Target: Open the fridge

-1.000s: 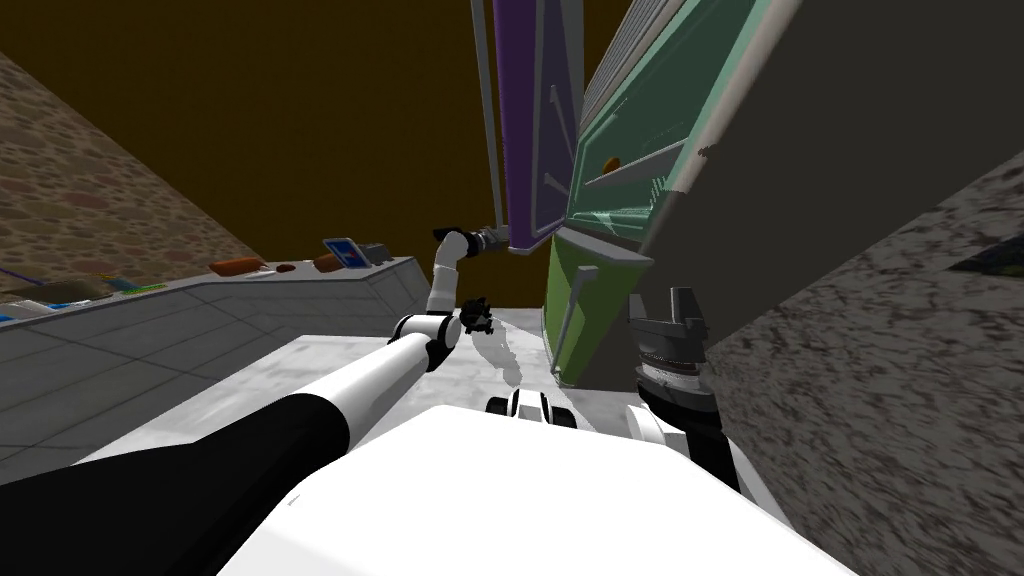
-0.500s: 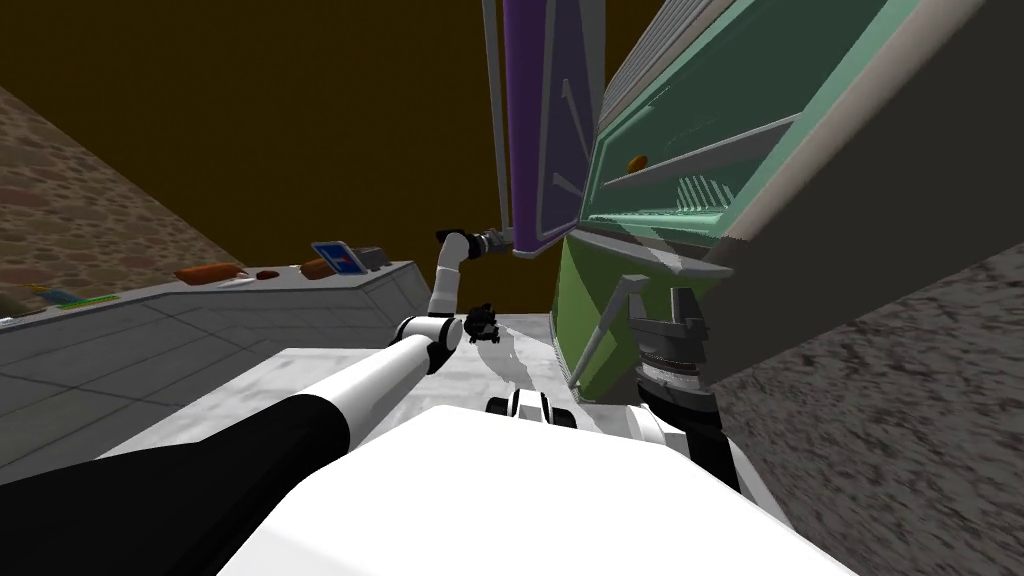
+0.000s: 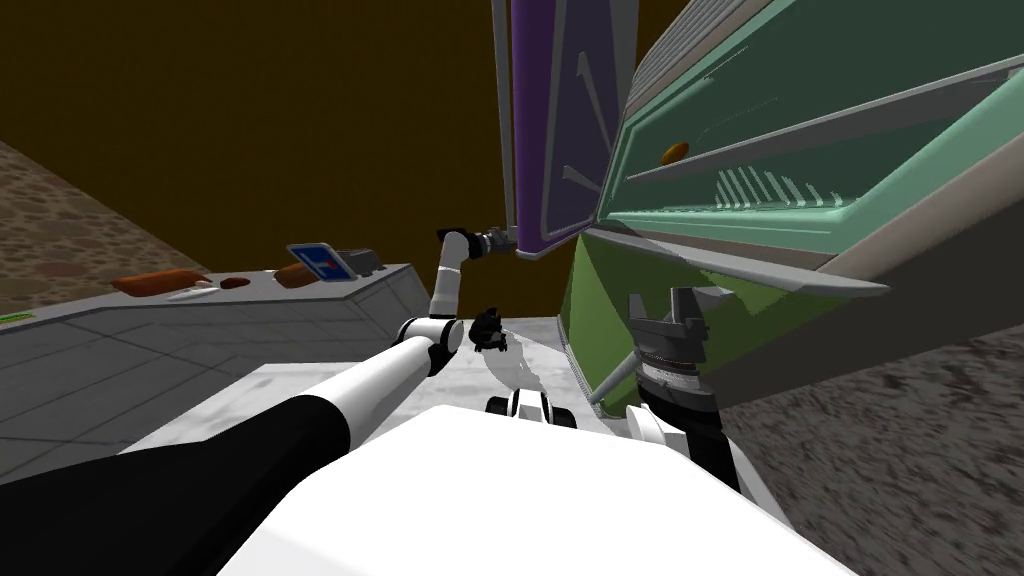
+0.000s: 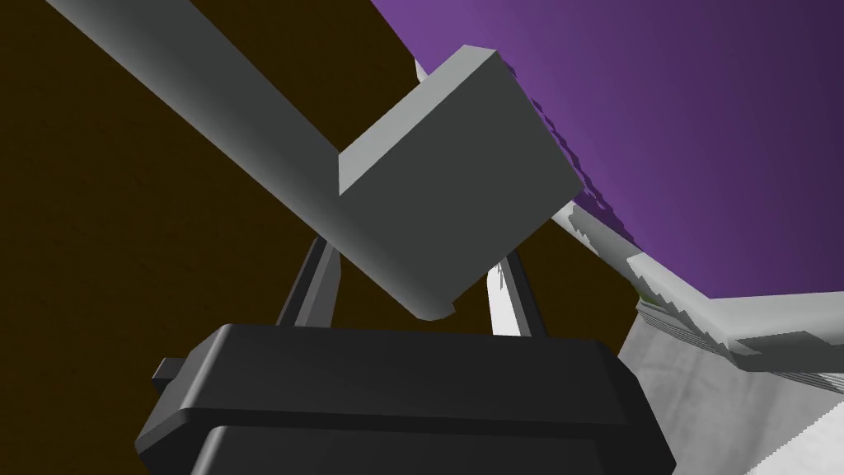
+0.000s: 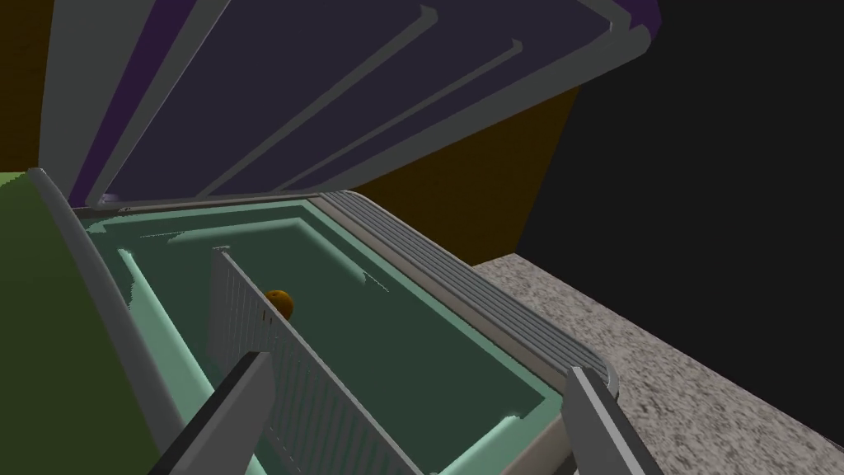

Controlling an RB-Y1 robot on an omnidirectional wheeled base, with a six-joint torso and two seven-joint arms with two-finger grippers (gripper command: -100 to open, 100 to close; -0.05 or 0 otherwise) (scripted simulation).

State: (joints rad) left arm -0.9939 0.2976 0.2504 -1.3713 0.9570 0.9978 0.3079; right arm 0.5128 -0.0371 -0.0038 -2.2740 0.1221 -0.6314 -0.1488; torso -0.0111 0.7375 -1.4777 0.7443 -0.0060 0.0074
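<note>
The fridge (image 3: 800, 130) stands to my right with its purple upper door (image 3: 560, 110) swung out. A pale green inside with a wire shelf (image 5: 280, 363) and a small orange thing (image 5: 279, 303) shows behind it. My left gripper (image 3: 500, 240) reaches out to the door's lower corner. In the left wrist view that gripper (image 4: 416, 284) is shut on the grey door handle (image 4: 247, 132) beside its block mount (image 4: 453, 165). My right gripper (image 3: 684, 300) stands open close in front of the fridge, and its own view has the gripper (image 5: 418, 367) facing the open compartment.
Below the open compartment is a green lower door (image 3: 640, 310) with a slanted grey handle (image 3: 612, 375). A grey counter (image 3: 200, 310) on the left carries a blue box (image 3: 318, 262) and brown items (image 3: 160, 282). A speckled surface (image 3: 900, 450) lies at the right.
The purple door has swung wider from the fridge body, with my left gripper staying on its handle. My head view has turned, so the counter slides left and more of the inside shows.
</note>
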